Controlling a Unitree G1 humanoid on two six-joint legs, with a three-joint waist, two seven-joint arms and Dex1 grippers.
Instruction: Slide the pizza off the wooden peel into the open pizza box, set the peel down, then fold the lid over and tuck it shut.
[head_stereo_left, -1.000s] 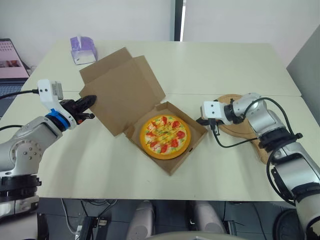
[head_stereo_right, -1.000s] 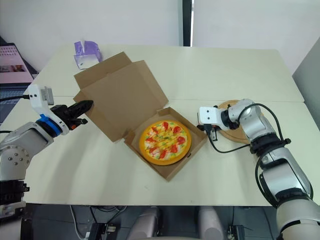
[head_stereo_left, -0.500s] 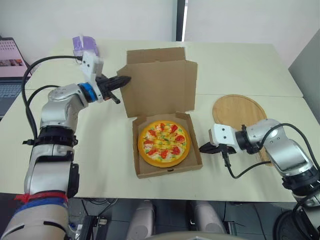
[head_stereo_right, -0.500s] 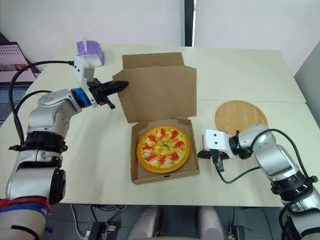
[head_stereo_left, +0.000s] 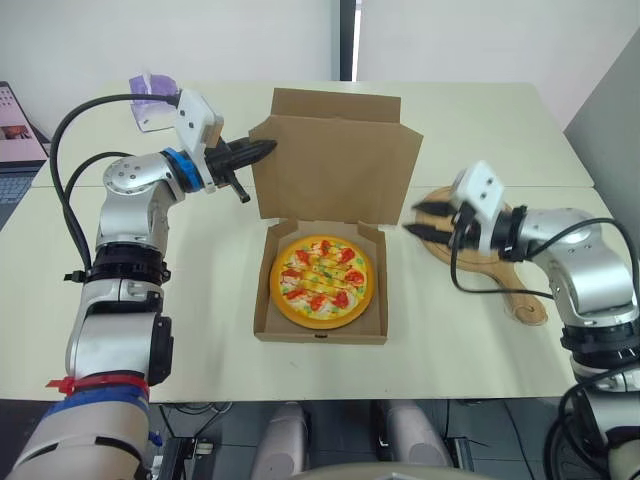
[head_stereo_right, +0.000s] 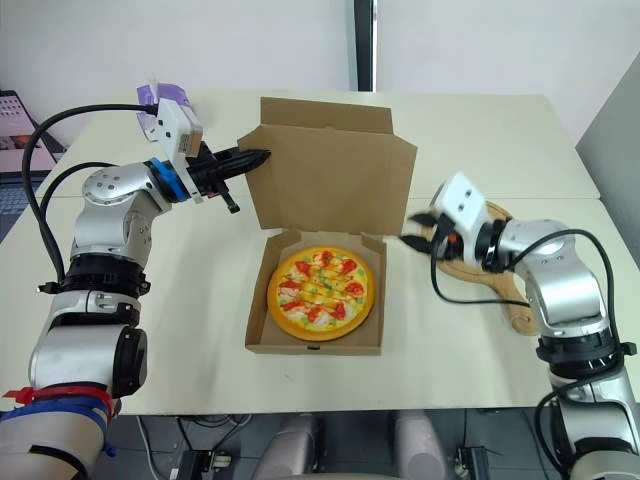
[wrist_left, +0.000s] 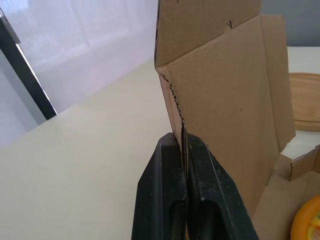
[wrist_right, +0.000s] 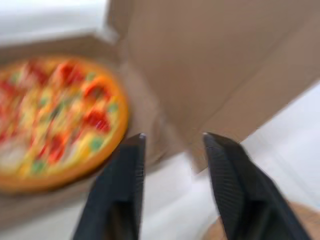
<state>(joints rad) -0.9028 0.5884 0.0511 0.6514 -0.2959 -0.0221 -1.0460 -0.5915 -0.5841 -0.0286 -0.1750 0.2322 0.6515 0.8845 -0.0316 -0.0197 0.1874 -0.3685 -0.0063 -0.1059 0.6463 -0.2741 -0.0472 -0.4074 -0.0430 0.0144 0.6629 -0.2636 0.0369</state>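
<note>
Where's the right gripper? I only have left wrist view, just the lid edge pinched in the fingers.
Observer: The right gripper is open and holds nothing. It hangs over the table by the right edge of the lid.
Operator: Pizza fully in?
Observer: Yes. The whole pizza lies flat inside the box base.
Operator: And the peel?
Observer: The wooden peel lies on the table at the robot's right, partly under the right forearm, with nothing gripping it.
</note>
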